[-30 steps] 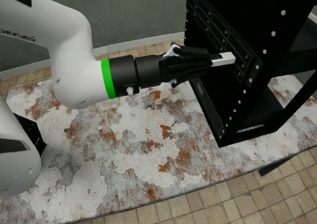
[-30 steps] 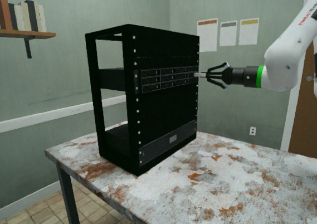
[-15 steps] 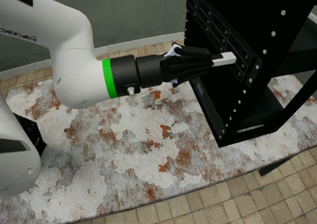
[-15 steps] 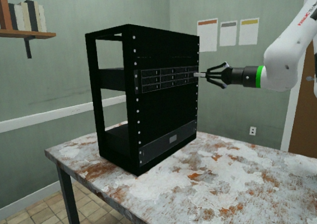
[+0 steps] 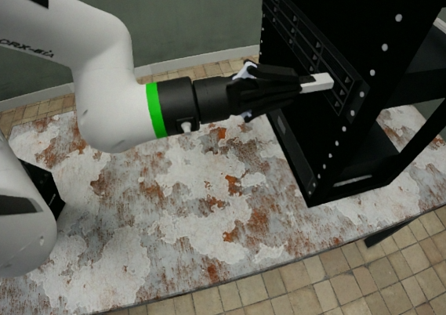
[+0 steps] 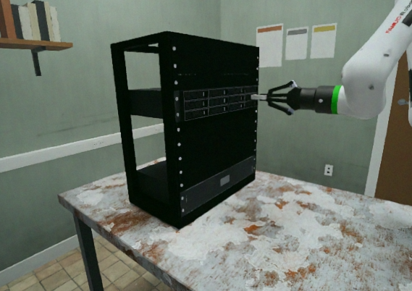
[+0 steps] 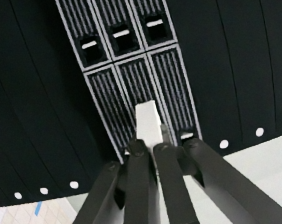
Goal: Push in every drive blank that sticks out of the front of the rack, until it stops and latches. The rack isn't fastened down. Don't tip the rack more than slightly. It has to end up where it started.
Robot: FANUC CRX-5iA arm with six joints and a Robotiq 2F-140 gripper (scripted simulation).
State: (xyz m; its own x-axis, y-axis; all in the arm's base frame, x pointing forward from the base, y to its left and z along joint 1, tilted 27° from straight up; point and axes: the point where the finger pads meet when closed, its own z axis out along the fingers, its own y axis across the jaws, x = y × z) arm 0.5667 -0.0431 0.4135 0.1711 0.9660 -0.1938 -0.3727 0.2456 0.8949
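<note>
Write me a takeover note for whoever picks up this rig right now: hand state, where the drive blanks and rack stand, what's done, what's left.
Hand: shut, holding the outer end of the white drive blank.
That blank sticks out of the gripper, towards the drive bay on the rack front; the other bays look flush.
Rack stands upright on the table.
Done: hand lined up on the blank.
Left: push straight in until it latches, gently, since the rack is loose.
</note>
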